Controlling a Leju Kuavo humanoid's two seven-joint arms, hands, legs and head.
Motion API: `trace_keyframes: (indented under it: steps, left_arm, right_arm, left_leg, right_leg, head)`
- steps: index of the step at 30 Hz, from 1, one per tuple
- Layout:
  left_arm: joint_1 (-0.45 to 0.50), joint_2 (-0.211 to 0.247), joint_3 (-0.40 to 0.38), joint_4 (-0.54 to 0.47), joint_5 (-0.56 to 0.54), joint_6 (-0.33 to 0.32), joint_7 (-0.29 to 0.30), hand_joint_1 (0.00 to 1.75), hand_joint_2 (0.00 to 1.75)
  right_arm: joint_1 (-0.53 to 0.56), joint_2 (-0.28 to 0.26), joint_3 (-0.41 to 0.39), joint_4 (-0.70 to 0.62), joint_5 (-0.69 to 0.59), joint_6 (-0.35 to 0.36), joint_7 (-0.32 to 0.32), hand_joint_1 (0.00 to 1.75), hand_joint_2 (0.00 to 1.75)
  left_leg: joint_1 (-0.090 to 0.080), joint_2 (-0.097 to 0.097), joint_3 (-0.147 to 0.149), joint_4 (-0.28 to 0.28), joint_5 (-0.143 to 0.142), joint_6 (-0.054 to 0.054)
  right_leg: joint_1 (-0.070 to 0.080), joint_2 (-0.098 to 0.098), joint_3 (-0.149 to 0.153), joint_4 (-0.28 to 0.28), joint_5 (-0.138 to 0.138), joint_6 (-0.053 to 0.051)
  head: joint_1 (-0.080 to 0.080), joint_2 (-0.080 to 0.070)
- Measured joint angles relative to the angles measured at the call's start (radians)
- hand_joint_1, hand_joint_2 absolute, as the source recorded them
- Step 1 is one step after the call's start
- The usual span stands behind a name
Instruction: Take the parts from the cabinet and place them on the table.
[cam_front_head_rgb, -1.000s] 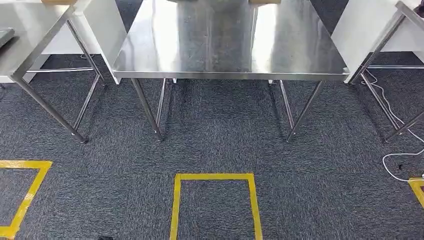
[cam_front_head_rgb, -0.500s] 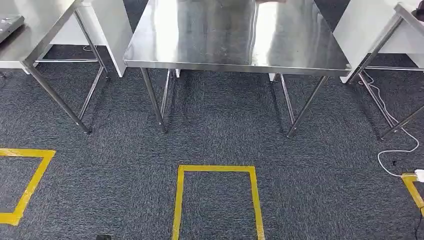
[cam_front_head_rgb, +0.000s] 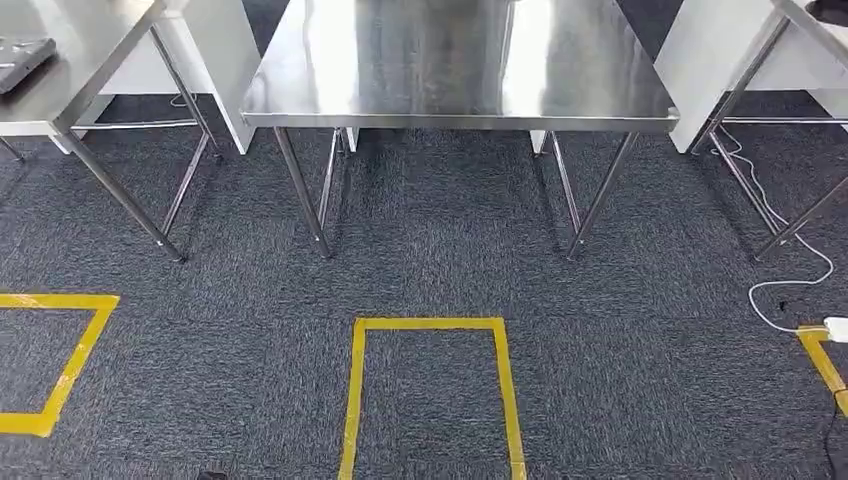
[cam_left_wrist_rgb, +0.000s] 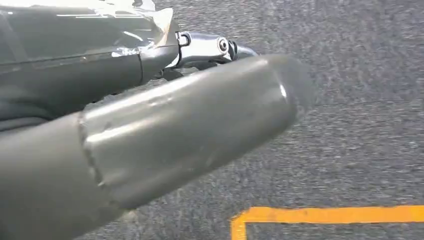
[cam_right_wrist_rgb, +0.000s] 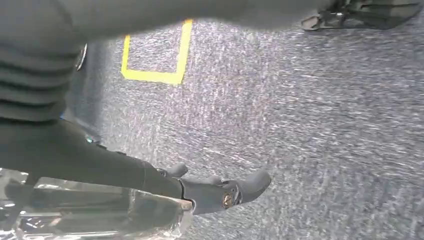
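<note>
Left hand (cam_left_wrist_rgb: 150, 135) is empty; right hand (cam_right_wrist_rgb: 100, 165) grips a clear-wrapped part (cam_right_wrist_rgb: 95, 217). Which way the part's long axis runs cannot be told. At upper centre of the head view, the steel desk (cam_front_head_rgb: 460, 75) presents its near edge; dark carpet (cam_front_head_rgb: 440, 260) lies between.
</note>
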Motion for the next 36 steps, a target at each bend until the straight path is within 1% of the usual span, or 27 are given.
trace_keyframes:
  steps: [3, 4, 5, 7, 8, 9, 10, 11, 12, 13, 14, 15, 16, 17, 19, 20, 23, 24, 25, 27, 29, 30, 31, 32, 34, 35, 36]
  left_arm:
    - [-0.002, 0.000, 0.000, 0.000, 0.000, 0.000, 0.000, 0.00, 0.00]
    - [-0.004, 0.000, 0.000, 0.000, 0.000, 0.000, 0.000, 0.00, 0.00]
    - [-0.004, 0.000, -0.001, 0.000, 0.000, 0.000, 0.000, 0.00, 0.00]
    - [-0.003, 0.000, -0.001, 0.000, 0.000, 0.000, 0.000, 0.00, 0.00]
    - [-0.003, 0.000, -0.002, 0.000, 0.000, 0.000, 0.001, 0.00, 0.00]
    - [-0.004, -0.003, -0.006, 0.000, 0.000, 0.000, 0.001, 0.00, 0.00]
    - [-0.006, -0.004, -0.009, 0.000, -0.001, 0.000, 0.002, 0.00, 0.00]
    - [-0.006, -0.003, -0.010, 0.000, -0.002, 0.000, 0.002, 0.00, 0.00]
    - [-0.006, -0.002, -0.011, 0.000, -0.002, 0.000, 0.002, 0.00, 0.00]
    - [-0.006, -0.003, -0.012, 0.000, -0.002, 0.000, 0.003, 0.00, 0.00]
    - [-0.006, -0.003, -0.015, 0.000, -0.002, 0.000, 0.005, 0.00, 0.00]
    - [-0.006, -0.003, -0.015, 0.000, -0.002, 0.000, 0.005, 0.00, 0.00]
    - [-0.006, -0.003, -0.015, 0.000, -0.001, 0.000, 0.006, 0.00, 0.00]
    - [-0.006, -0.003, -0.015, 0.000, -0.001, 0.000, 0.006, 0.00, 0.00]
    - [-0.006, -0.003, -0.015, 0.000, 0.002, 0.000, 0.006, 0.00, 0.00]
    - [-0.007, -0.003, -0.015, -0.001, 0.005, 0.000, 0.006, 0.00, 0.00]
    - [-0.007, -0.003, -0.015, -0.001, 0.009, 0.001, 0.006, 0.00, 0.00]
    - [-0.006, -0.003, -0.015, -0.001, 0.010, 0.001, 0.005, 0.00, 0.00]
    - [-0.006, -0.003, -0.015, -0.001, 0.011, 0.002, 0.006, 0.00, 0.00]
    - [-0.004, -0.003, -0.016, -0.001, 0.011, 0.002, 0.005, 0.00, 0.00]
    - [-0.002, -0.002, -0.015, 0.000, 0.013, 0.003, 0.006, 0.00, 0.00]
    - [-0.001, -0.002, -0.015, 0.000, 0.014, 0.003, 0.005, 0.00, 0.00]
    - [-0.001, -0.002, -0.016, -0.001, 0.014, 0.003, 0.006, 0.00, 0.00]
    - [-0.001, -0.002, -0.016, -0.001, 0.014, 0.004, 0.005, 0.00, 0.00]
    - [-0.001, 0.000, -0.016, -0.001, 0.014, 0.004, 0.005, 0.00, 0.00]
    - [-0.003, 0.000, -0.016, -0.001, 0.014, 0.003, 0.005, 0.00, 0.00]
    - [-0.004, 0.001, -0.016, -0.001, 0.014, 0.006, 0.004, 0.00, 0.00]
  right_arm:
    - [-0.001, 0.002, 0.000, 0.000, 0.000, -0.002, 0.000, 0.00, 1.75]
    - [-0.001, 0.002, 0.000, 0.000, 0.000, -0.002, 0.000, 0.00, 1.75]
    - [-0.001, 0.003, 0.000, 0.000, 0.000, -0.002, 0.000, 0.00, 1.75]
    - [-0.001, 0.003, 0.000, 0.000, -0.002, -0.002, 0.000, 0.00, 1.75]
    - [-0.001, 0.004, 0.000, 0.000, -0.003, -0.002, 0.003, 0.00, 1.75]
    - [0.001, 0.002, 0.000, 0.000, -0.005, -0.002, 0.004, 0.00, 1.75]
    - [0.002, 0.002, 0.000, 0.000, -0.006, -0.002, 0.004, 0.00, 1.75]
    - [0.003, 0.004, 0.000, 0.000, -0.006, -0.002, 0.004, 0.00, 1.75]
    - [0.003, 0.003, 0.000, -0.001, -0.008, -0.002, 0.004, 0.00, 1.75]
    - [0.003, 0.002, 0.000, -0.001, -0.008, -0.002, 0.004, 0.00, 1.75]
    - [0.004, 0.002, 0.000, -0.001, -0.010, -0.002, 0.005, 0.00, 1.75]
    - [0.006, 0.002, 0.000, -0.001, -0.012, -0.002, 0.005, 0.00, 1.75]
    - [0.007, 0.002, 0.000, -0.001, -0.012, -0.002, 0.005, 0.00, 1.75]
    - [0.007, 0.002, 0.000, -0.001, -0.012, -0.002, 0.004, 0.00, 1.75]
    - [0.004, -0.001, 0.000, -0.003, -0.012, -0.003, 0.004, 0.00, 1.75]
    - [0.000, -0.002, 0.000, -0.003, -0.012, -0.003, 0.004, 0.00, 1.75]
    - [0.001, -0.002, 0.000, -0.003, -0.010, -0.004, 0.002, 0.00, 1.75]
    - [0.003, -0.002, 0.000, -0.003, -0.010, -0.004, 0.002, 0.00, 1.75]
    - [0.002, -0.001, 0.000, -0.004, -0.009, -0.004, 0.002, 0.00, 1.75]
    - [0.001, -0.001, 0.000, -0.004, -0.009, -0.004, 0.001, 0.00, 1.75]
    - [0.002, -0.001, 0.000, -0.004, -0.009, -0.004, 0.001, 0.00, 1.75]
    - [0.004, -0.001, 0.000, -0.004, -0.009, -0.004, 0.001, 0.00, 1.75]
    - [0.005, 0.000, 0.000, -0.004, -0.009, -0.004, 0.001, 0.00, 1.75]
    - [0.006, 0.000, 0.000, -0.004, -0.009, -0.005, 0.001, 0.00, 1.75]
    - [0.005, 0.002, 0.000, -0.004, -0.009, -0.005, 0.001, 0.00, 1.75]
    - [0.004, 0.004, 0.000, -0.004, -0.009, -0.005, 0.001, 0.00, 1.75]
    - [0.001, 0.005, 0.000, -0.004, -0.010, -0.004, 0.002, 0.00, 1.75]
  left_leg:
    - [0.001, 0.000, 0.173, -0.256, 0.106, 0.010]
    - [0.000, -0.003, 0.192, -0.298, 0.082, 0.016]
    - [-0.007, -0.005, 0.185, -0.299, 0.096, 0.023]
    - [-0.014, -0.004, 0.176, -0.294, 0.101, 0.034]
    - [-0.018, -0.004, 0.173, -0.297, 0.109, 0.045]
    - [-0.008, 0.001, 0.172, -0.314, 0.129, 0.060]
    - [-0.012, 0.005, 0.168, -0.317, 0.135, 0.061]
    - [-0.010, 0.005, 0.158, -0.317, 0.144, 0.071]
    - [-0.012, 0.006, 0.148, -0.316, 0.150, 0.073]
    - [-0.013, 0.007, 0.142, -0.316, 0.154, 0.073]
    - [-0.014, 0.008, 0.127, -0.315, 0.164, 0.073]
    - [-0.014, 0.008, 0.116, -0.314, 0.172, 0.071]
    - [-0.014, 0.008, 0.107, -0.314, 0.179, 0.069]
    - [-0.013, 0.008, 0.101, -0.314, 0.185, 0.066]
    - [-0.011, 0.008, 0.093, -0.312, 0.195, 0.056]
    - [-0.020, 0.008, 0.089, -0.305, 0.197, 0.048]
    - [-0.014, 0.010, 0.088, -0.308, 0.210, 0.029]
    - [-0.012, 0.009, 0.087, -0.308, 0.215, 0.022]
    - [-0.006, 0.006, 0.077, -0.294, 0.199, 0.016]
    - [-0.004, 0.005, 0.039, -0.192, 0.102, 0.010]
    - [-0.004, 0.000, -0.017, -0.028, 0.015, 0.003]
    - [-0.003, 0.000, -0.021, 0.005, 0.007, 0.001]
    - [-0.003, 0.000, -0.003, -0.010, 0.019, 0.003]
    - [-0.003, 0.000, 0.035, -0.066, 0.051, 0.005]
    - [-0.003, -0.001, 0.140, -0.232, 0.120, 0.016]
    - [-0.004, -0.004, 0.166, -0.285, 0.114, 0.025]
    - [-0.008, -0.004, 0.166, -0.299, 0.114, 0.028]
  right_leg:
    - [0.000, 0.002, -0.024, 0.023, 0.007, 0.006]
    - [0.003, 0.001, -0.030, 0.029, 0.009, 0.009]
    - [0.011, 0.001, -0.036, 0.034, 0.011, 0.013]
    - [0.009, 0.001, -0.043, 0.030, 0.021, 0.029]
    - [0.008, 0.001, -0.044, 0.025, 0.030, 0.041]
    - [0.015, 0.001, -0.048, 0.036, 0.026, 0.046]
    - [0.002, 0.002, -0.064, 0.050, 0.009, 0.046]
    - [0.006, 0.003, -0.089, 0.113, -0.041, 0.038]
    - [0.001, 0.003, -0.119, 0.189, -0.084, 0.032]
    - [0.001, 0.004, -0.137, 0.238, -0.108, 0.030]
    - [0.001, 0.004, -0.165, 0.325, -0.144, 0.033]
    - [-0.001, 0.003, -0.162, 0.344, -0.149, 0.041]
    - [-0.001, 0.003, -0.133, 0.310, -0.140, 0.048]
    - [-0.004, 0.003, -0.086, 0.240, -0.118, 0.057]
    - [-0.010, 0.003, 0.039, 0.045, -0.071, 0.067]
    - [-0.003, 0.002, 0.058, -0.009, -0.066, 0.062]
    - [0.005, 0.005, 0.048, 0.002, -0.051, 0.040]
    - [0.002, 0.004, 0.044, -0.001, -0.043, 0.030]
    - [-0.012, 0.001, 0.043, -0.002, -0.034, 0.018]
    - [-0.007, -0.001, 0.030, -0.002, -0.023, 0.001]
    - [-0.002, -0.002, 0.016, 0.001, -0.013, -0.002]
    - [0.000, -0.002, 0.011, 0.002, -0.009, -0.002]
    - [0.001, -0.002, 0.009, 0.004, -0.005, 0.000]
    - [0.001, -0.001, 0.005, 0.008, -0.003, 0.003]
    - [0.001, 0.000, -0.003, 0.020, 0.000, 0.005]
    - [0.003, 0.000, -0.011, 0.024, -0.001, 0.006]
    - [0.014, 0.000, -0.020, 0.032, -0.001, 0.013]
  head:
    - [0.000, 0.000]
    - [0.000, 0.000]
    - [0.003, 0.000]
    - [0.001, 0.000]
    - [0.000, 0.000]
    - [0.002, 0.000]
    - [0.001, 0.000]
    - [0.008, 0.000]
    - [0.013, 0.000]
    - [0.011, 0.000]
    - [0.013, 0.000]
    - [0.012, 0.000]
    - [0.013, 0.000]
    - [0.013, 0.000]
    - [0.013, 0.000]
    - [0.012, 0.000]
    - [0.008, 0.000]
    - [0.009, 0.000]
    - [0.010, 0.000]
    - [0.003, 0.000]
    - [0.002, 0.000]
    - [0.002, 0.000]
    - [0.002, 0.000]
    - [0.002, 0.000]
    - [0.002, 0.000]
    - [0.002, 0.000]
    - [0.004, 0.000]
